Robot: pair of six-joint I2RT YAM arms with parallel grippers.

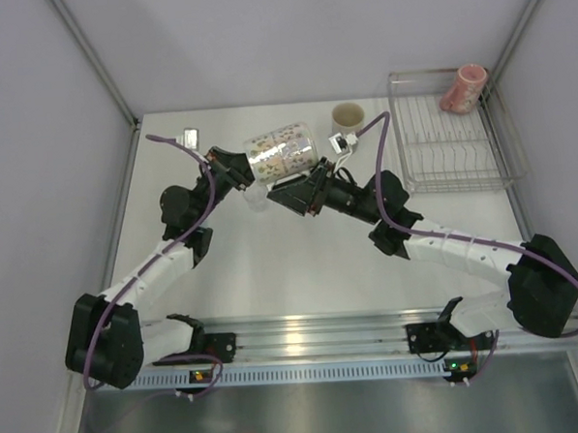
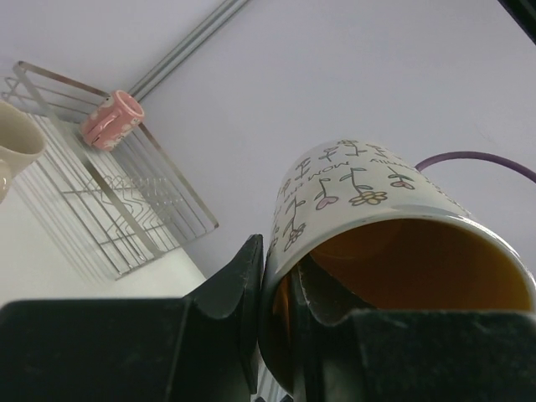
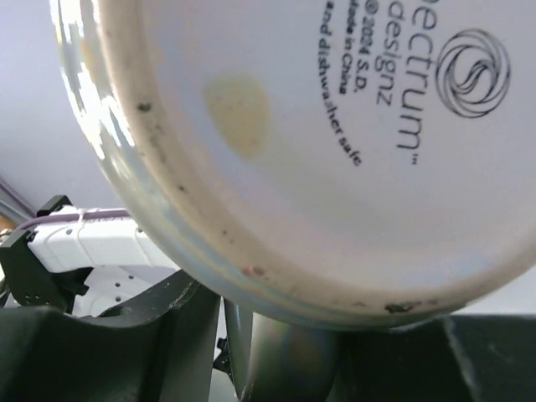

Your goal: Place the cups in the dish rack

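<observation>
The left pincer [image 2: 280, 285] is clamping the rim of the white patterned mug [image 1: 281, 151], holding it sideways above the counter [image 1: 273, 276]. The right pincer [image 1: 293, 192] is sitting at its base, grip unclear to me.

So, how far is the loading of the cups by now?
Done: the pinkish-red mug lies in the dish rack, at its far corner. In hand: the left pincer grips the rim of the white patterned mug, held in the air, and the right pincer is close at its base. Left: this mug and the cream mug, which stands on the table beside the rack.
</observation>
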